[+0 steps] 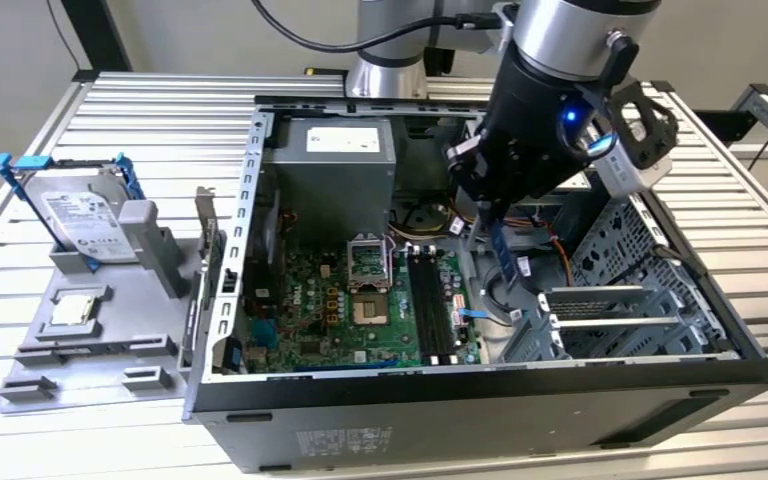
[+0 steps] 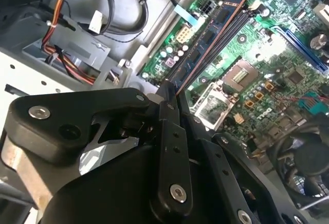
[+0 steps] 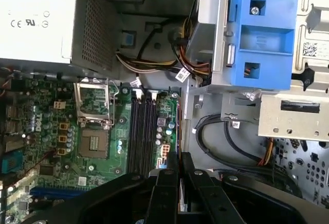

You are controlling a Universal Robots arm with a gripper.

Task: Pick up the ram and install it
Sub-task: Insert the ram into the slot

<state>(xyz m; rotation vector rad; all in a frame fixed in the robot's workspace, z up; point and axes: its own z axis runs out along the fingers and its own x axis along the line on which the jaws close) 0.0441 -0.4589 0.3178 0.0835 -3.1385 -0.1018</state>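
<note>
My gripper hangs inside the open computer case, shut on the ram. The ram is a thin bluish stick that points down from the fingers, above the motherboard. Its lower end hovers a little to the exterior view's right of the black memory slots. In the second wrist view the ram runs out of the gripper, its blue face with the chips showing, along the slots. In the first wrist view the gripper holds the ram's thin edge just beside the slots.
A silver hard drive in a blue frame and a small square processor chip rest on a grey fixture at the exterior view's left. Inside the case are the processor socket, power supply, loose cables and drive cage.
</note>
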